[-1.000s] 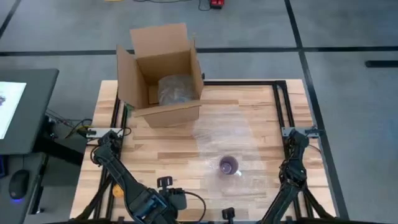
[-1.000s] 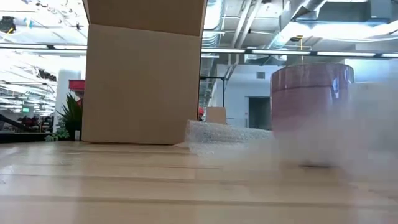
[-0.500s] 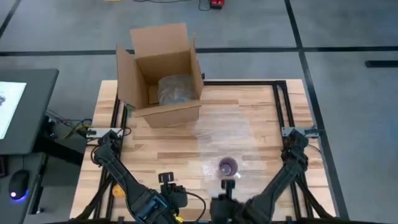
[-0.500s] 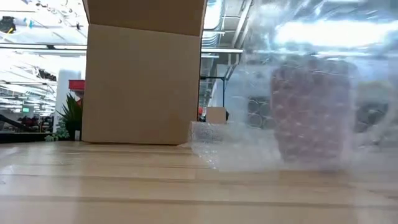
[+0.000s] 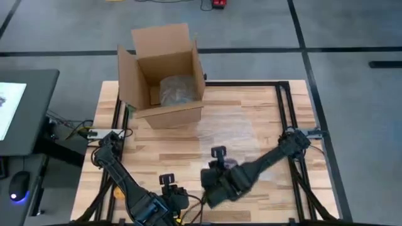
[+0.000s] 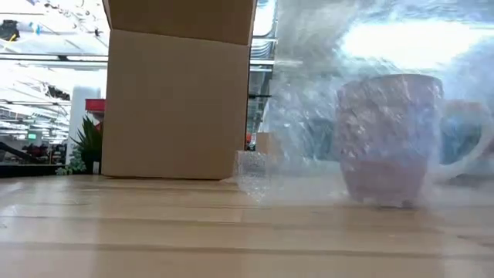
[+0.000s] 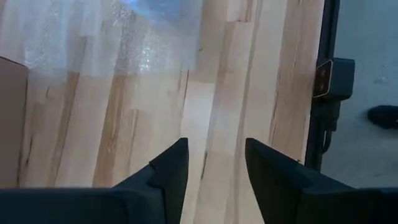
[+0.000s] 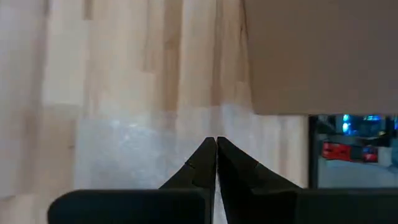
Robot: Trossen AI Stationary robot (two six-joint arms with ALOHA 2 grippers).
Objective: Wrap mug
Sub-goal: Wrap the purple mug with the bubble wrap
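High view shows the right pincer (image 5: 218,152) reaching across the wooden bench (image 5: 157,150), its tips pressed together on the edge of the clear bubble-wrap sheet (image 6: 324,116), lifting it; judging by the low view, the sheet is drawn up and over the pink ceramic mug (image 6: 386,139), which stands upright directly under that pincer, so the first fold can cover it; the left pincer (image 7: 214,162) waits nearer the bench's front edge, moderately spread and empty; beyond both stands the open brown cardboard box (image 5: 164,69).
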